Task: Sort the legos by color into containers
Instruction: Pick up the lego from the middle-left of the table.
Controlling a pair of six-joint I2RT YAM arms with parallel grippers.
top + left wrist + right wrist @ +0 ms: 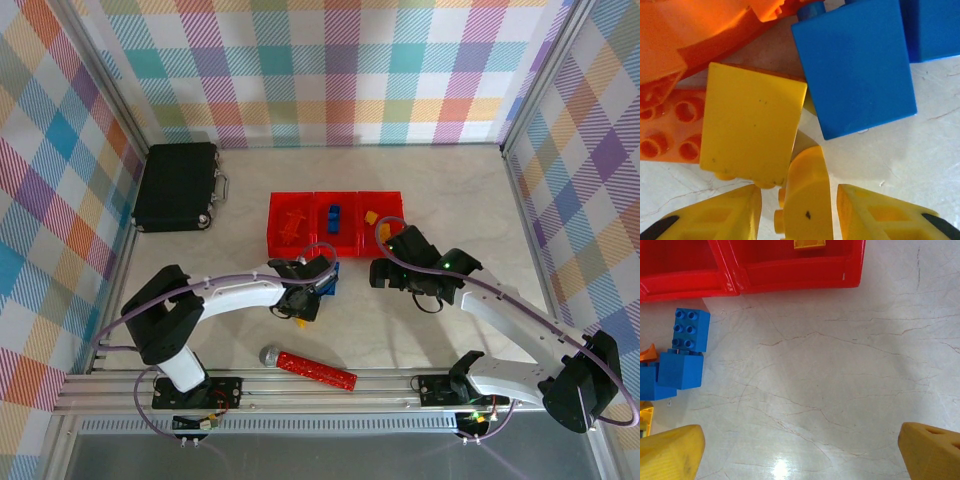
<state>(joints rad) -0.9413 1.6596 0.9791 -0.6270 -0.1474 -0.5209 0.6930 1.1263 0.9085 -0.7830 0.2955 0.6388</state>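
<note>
Yellow-fingered left gripper (799,200) is straddling a narrow yellow brick (810,170), jaws partway apart with thin gaps showing on both sides, so not clamped. The brick's long axis is running along the fingers, up the wrist view. Its studs are facing sideways toward the view-left finger, and its lower end is getting cut off by the frame. Just above, a bigger yellow brick (752,130) is lying smooth face up, tilted, overlapping an orange studded brick (670,132). A blue brick (855,65) is sitting beside it, also tilted. An orange shape (700,30) at top left is blurring out, can't identify it. Right gripper (800,452) is hanging wide apart over bare table (840,365), gripping nothing. The containers (355,246) are standing just behind the pile, one piece lying in each but the right one, which has two, shapes too small to read.
</note>
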